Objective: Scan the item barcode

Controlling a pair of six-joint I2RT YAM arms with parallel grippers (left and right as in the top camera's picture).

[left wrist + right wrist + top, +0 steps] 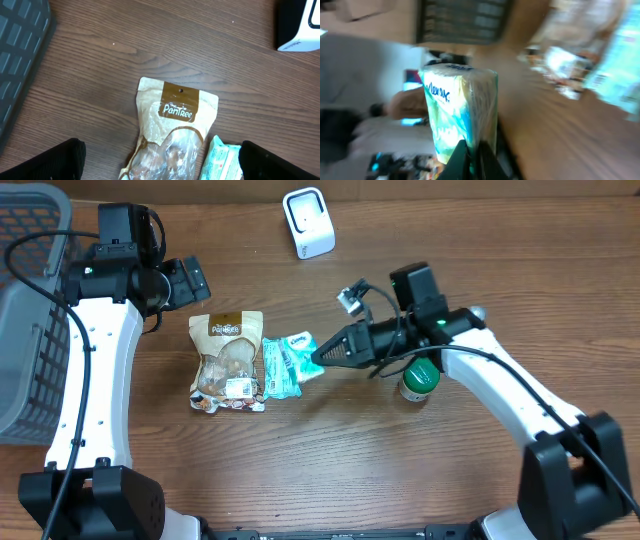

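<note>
1. Gripping already done: clamped with the right gripper [318,360] on the lower edge of a Kleenex tissue pack [462,110], fingers pinched together on the wrapper.
2. Found mid-table, just beside the PanTree snack bag [228,360]. Lifted clear of the wood.
3. Nothing held by the left gripper [185,282]: parked toward the far left corner of the table, above the top of the snack bag, with fingers [55,162] spread wide.
4. Not yet scanned, judging by position: well apart from the white scanner [308,222] standing near the far edge of the table. No barcode to be seen on the face that shows.
5. Left to do, probably: carry across to the scanner, turn the coded side toward it, then set down.
6. Not touched by either gripper: the green-lidded jar [420,378] beneath the right arm and the grey basket [30,330] at the left edge.
</note>
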